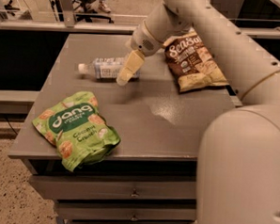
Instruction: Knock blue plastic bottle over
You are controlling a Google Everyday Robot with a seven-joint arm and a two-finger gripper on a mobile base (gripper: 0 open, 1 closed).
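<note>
The blue plastic bottle (103, 68) lies on its side on the grey table (177, 120), towards the back left, its white cap pointing left. It is clear, with a pale blue-white label. My gripper (124, 71) hangs from the arm that reaches in from the right. Its cream-coloured tip sits just in front of the bottle's right end, overlapping it in view.
A green Dang snack bag (75, 127) lies at the table's front left corner. A brown SeaSalt snack bag (194, 62) lies at the back right, beside the arm. Drawers are under the table front. A chair base stands on the floor behind.
</note>
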